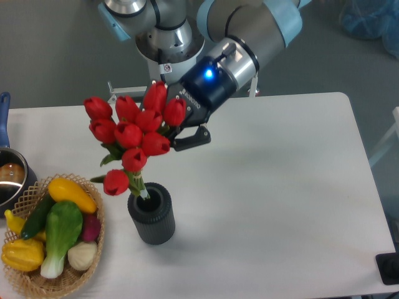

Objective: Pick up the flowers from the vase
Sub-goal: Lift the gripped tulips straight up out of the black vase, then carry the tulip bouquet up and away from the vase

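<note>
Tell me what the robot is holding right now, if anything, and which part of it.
The tool is closed on the flowers, gripping the bunch at its upper right side, among the buds. The stem ends still reach the vase mouth.

A single fixed camera looks down at a steep angle from the front of the white table [280, 187], facing the arm's base at the far edge, near enough that the tabletop fills most of the picture and its left side runs out of frame. The gripper [177, 128] sits up and left of centre, with the flowers [128, 137] just to its left, the vase [151, 215] below it nearer the camera, and the wicker basket [53, 233] far down-left at the picture's edge. With only this view, the flowers overlap the gripper and hide its fingertips.
</note>
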Action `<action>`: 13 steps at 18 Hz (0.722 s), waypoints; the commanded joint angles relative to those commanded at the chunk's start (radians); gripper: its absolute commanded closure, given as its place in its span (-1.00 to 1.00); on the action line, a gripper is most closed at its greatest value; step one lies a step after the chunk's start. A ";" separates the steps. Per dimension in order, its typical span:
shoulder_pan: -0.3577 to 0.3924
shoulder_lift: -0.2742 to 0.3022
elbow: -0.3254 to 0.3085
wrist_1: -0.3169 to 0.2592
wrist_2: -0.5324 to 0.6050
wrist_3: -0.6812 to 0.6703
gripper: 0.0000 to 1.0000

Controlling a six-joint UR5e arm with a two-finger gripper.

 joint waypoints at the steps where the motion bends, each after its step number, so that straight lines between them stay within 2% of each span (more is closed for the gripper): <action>1: 0.006 0.005 0.005 0.000 0.000 -0.003 0.34; 4: 0.054 0.005 0.009 0.000 0.003 0.000 0.34; 7: 0.132 0.005 0.031 0.000 0.006 0.018 0.34; 13: 0.270 -0.015 0.029 -0.002 0.024 0.167 0.33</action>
